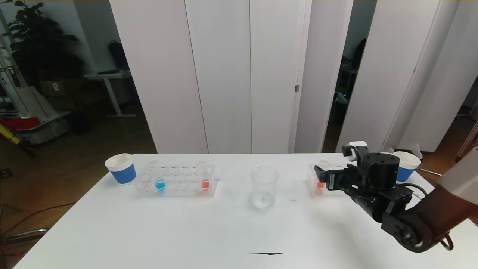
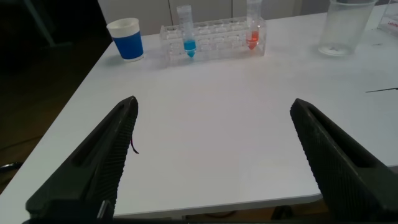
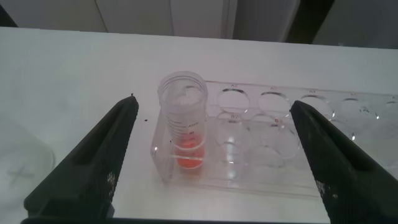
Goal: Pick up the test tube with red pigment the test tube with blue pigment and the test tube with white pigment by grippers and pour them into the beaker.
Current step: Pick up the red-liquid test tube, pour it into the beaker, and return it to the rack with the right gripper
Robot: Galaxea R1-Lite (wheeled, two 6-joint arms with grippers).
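Tubes of thin clear plastic or glass stand upright in two clear racks on the white table [image 1: 186,231], and each looks light, stiff, smooth-walled and easy to tip or drop. The right gripper [image 1: 322,178] hovers with its jaws spread wide just short of the red-pigment tube [image 3: 183,121] at the near end of the right rack [image 3: 298,158]; in the right wrist view that tube sits squarely between the two open fingers [image 3: 93,165], apart from both. Its liquid lies low at the rounded bottom, so the best hold is probably on the bare upper wall below the open mouth, clear of the rack's top plate, with a gentle squeeze, since slick round walls could twist or slide between the pads. The lift should likely be straight up, as the hole guides the tube. The blue-pigment tube [image 1: 160,180] and a second red tube [image 1: 205,179] stand in the left rack [image 1: 175,183], well apart from the empty beaker [image 1: 264,186] at mid-table. No white-pigment tube can be made out. The left gripper [image 2: 211,162] waits low over the table's near left edge, jaws likewise spread and empty. Blue-banded paper cups [image 1: 121,169] flank the racks.
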